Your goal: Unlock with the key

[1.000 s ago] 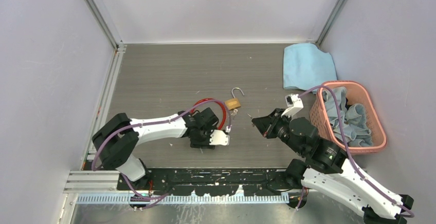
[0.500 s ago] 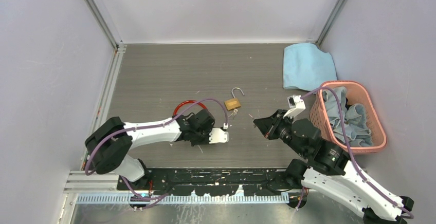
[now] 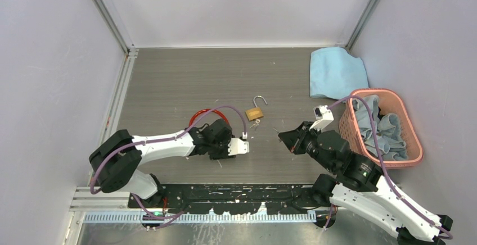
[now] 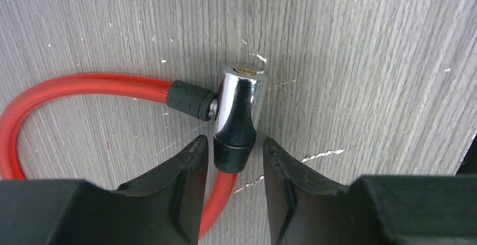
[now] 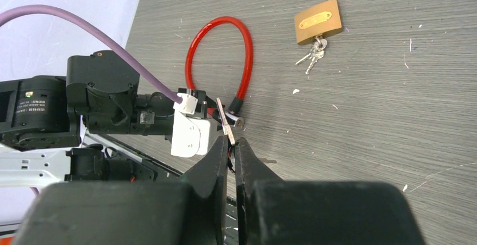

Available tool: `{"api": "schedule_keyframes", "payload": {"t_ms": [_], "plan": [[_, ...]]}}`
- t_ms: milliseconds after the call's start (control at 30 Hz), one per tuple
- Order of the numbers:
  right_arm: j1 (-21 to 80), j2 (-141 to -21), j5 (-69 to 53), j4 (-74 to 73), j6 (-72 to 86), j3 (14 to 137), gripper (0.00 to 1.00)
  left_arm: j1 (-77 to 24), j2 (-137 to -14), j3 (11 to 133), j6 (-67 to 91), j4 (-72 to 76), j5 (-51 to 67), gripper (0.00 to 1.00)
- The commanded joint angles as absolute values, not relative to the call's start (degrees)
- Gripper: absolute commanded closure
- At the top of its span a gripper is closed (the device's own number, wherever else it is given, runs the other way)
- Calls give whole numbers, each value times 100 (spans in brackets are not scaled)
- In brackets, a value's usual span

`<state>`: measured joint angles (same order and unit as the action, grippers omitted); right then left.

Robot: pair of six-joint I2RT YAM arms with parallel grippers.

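The red cable lock [image 4: 84, 85] lies looped, and the left gripper [image 4: 233, 149] stands spread astride its chromed end [image 4: 242, 96]. At 3 o'clock from it, seen from above, the right gripper [image 5: 232, 144], pressed together, pinches the key [image 5: 224, 121]: a thin silvery blade pointing to 11 o'clock, its head hidden inside the grip.

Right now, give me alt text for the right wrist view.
The right gripper is shut on a thin key held near the metal end of a red cable lock, where the left gripper sits. Beyond, on the wood-grain table, lie a brass padlock with its shackle open and a small key bunch at its base.
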<state>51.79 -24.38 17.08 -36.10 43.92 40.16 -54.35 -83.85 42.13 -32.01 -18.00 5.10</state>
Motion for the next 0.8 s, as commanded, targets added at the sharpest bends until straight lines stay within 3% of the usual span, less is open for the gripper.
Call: {"api": "schedule_keyframes", "payload": {"t_ms": [0,133,367,667,767], "plan": [[5192,-2426,1830,-3551,4446,4237,99,-5416,-8554,4631,-3399,-1968,598,56],[5191,-2477,1802,-3542,4467,4245,99,-5399,-8742,4810,-3528,-2051,755,53],[5186,-2497,1802,-3598,4456,4296,99,-5213,-9136,5244,-3602,-2388,1383,59],[5188,-2405,1802,-3700,4464,4294,99,-5090,-9351,5405,-3677,-2507,1505,54],[5191,-2375,1800,-3709,4480,4294,99,-4843,-9378,5528,-3333,-2223,1427,58]]}}
